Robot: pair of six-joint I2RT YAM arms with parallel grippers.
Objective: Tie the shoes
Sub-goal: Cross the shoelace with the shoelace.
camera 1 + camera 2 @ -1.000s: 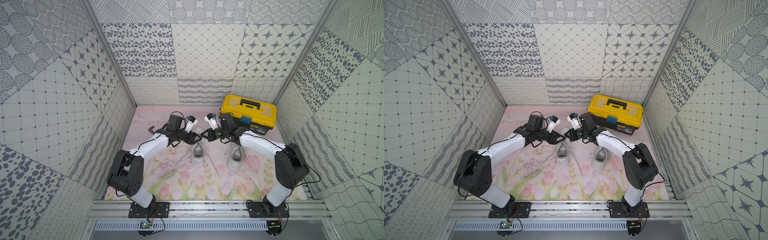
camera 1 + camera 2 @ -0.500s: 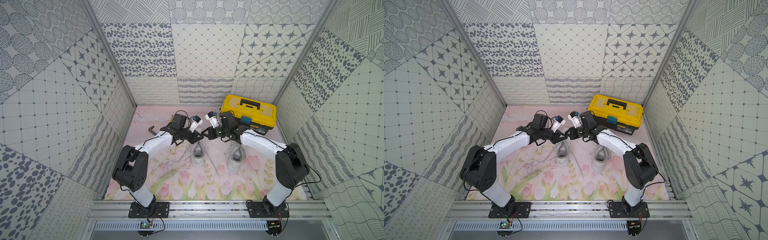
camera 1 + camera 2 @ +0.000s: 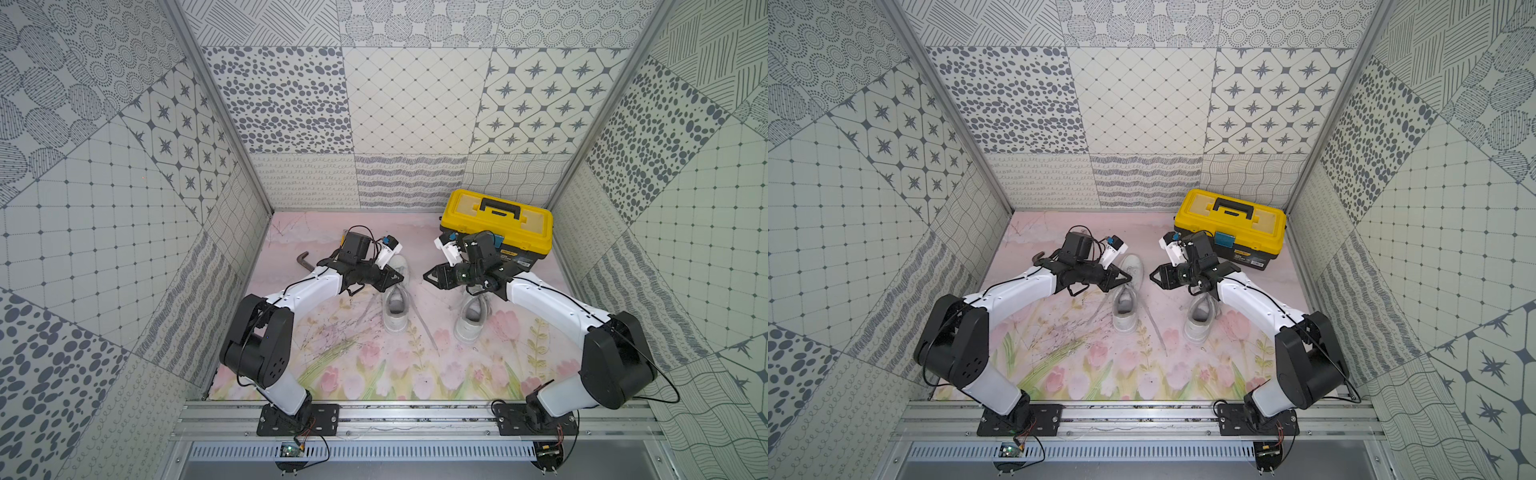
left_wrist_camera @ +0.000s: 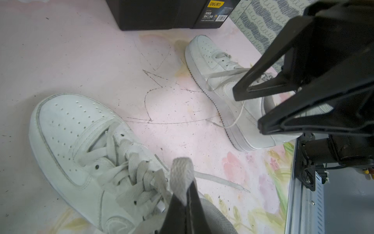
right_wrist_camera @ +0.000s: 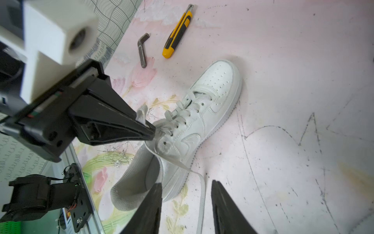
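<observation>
My left jaws are now clenching the flat pale grey lace [image 4: 181, 178] of the white lace-up sneaker [image 3: 395, 309] on the flowery pink bench [image 3: 415, 237]. My right jaws have just let go and are standing released nearby, so I think the lace is changing sides. Only my right wrist view is showing the whole yellow-and-black box cutter [image 5: 178, 33].

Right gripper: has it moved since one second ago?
Yes. The right gripper has drawn back slightly toward the yellow toolbox, which has stayed in place.
</observation>
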